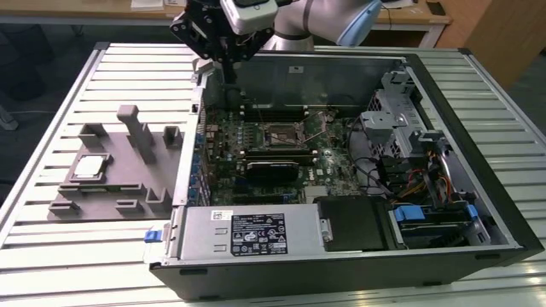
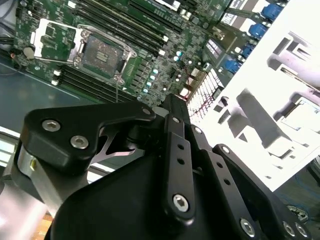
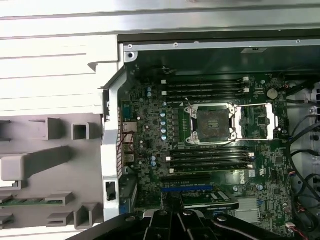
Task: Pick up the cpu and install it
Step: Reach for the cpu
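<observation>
- cpu (image 1: 89, 166): silvery-white top, thin darker rim.
- tray (image 1: 119, 187), beside the case on the exterior view's left: plain grey.
- case (image 1: 341, 275): black.
- board (image 1: 328, 163), inside the case: green.
- table (image 1: 85, 268), under the case: whitish, ribbed stripes.

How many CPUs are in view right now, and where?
1. The cpu lies on the grey fixture tray, at the exterior view's left of the case. The open socket holds none; the tray's posts might hide another.

The gripper (image 1: 227, 64) hangs over a far corner of the open computer case (image 1: 341, 272), well apart from the cpu (image 1: 89, 167) lying flat in the grey fixture tray (image 1: 119, 187) beside the case.
</observation>
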Robot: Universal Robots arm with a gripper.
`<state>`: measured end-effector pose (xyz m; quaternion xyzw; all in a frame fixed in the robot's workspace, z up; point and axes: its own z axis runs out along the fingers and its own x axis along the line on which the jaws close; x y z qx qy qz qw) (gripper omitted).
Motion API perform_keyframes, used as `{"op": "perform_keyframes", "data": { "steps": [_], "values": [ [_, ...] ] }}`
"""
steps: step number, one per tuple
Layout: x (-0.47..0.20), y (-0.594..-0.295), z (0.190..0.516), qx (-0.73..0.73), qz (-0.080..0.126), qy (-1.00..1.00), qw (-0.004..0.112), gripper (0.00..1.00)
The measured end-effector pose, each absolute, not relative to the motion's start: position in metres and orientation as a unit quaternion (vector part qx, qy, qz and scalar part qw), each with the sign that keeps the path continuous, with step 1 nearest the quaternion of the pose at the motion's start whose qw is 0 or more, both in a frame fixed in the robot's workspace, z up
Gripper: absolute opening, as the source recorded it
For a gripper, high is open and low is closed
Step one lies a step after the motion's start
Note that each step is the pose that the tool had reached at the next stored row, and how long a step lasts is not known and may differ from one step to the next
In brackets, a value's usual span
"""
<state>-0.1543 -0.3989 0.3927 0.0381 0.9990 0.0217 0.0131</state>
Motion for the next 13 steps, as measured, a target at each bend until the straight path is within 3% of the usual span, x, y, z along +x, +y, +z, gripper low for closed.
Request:
{"op": "perform_keyframes", "data": {
  "steps": [13],
  "values": [
    [-0.174, -0.399, 0.392, 0.038, 0.022, 0.999, 0.013, 0.11]
  ]
}}
